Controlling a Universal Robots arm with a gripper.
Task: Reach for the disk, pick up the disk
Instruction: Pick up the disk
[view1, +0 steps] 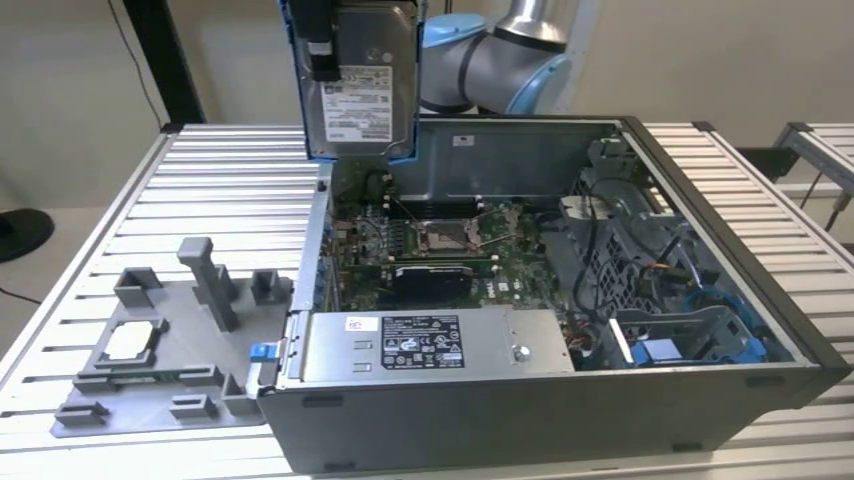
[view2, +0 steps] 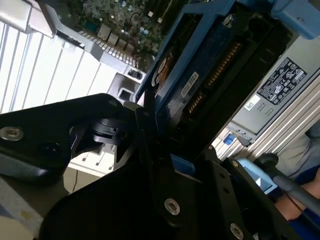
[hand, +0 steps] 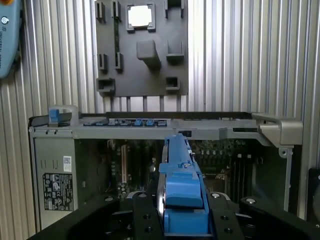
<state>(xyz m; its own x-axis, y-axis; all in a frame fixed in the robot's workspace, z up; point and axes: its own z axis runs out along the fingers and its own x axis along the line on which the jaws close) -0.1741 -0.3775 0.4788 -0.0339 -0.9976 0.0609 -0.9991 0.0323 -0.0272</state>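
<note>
Blue-framed disk clamped in pincer above case; disk top cut off.

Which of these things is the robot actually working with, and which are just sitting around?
Part of the job:
- the disk, held up above the open computer case
- the gripper, shut on the disk

Just lying about:
- the grey tray
- the square chip on that tray
- the long grey box inside the case
- the slatted table
</note>
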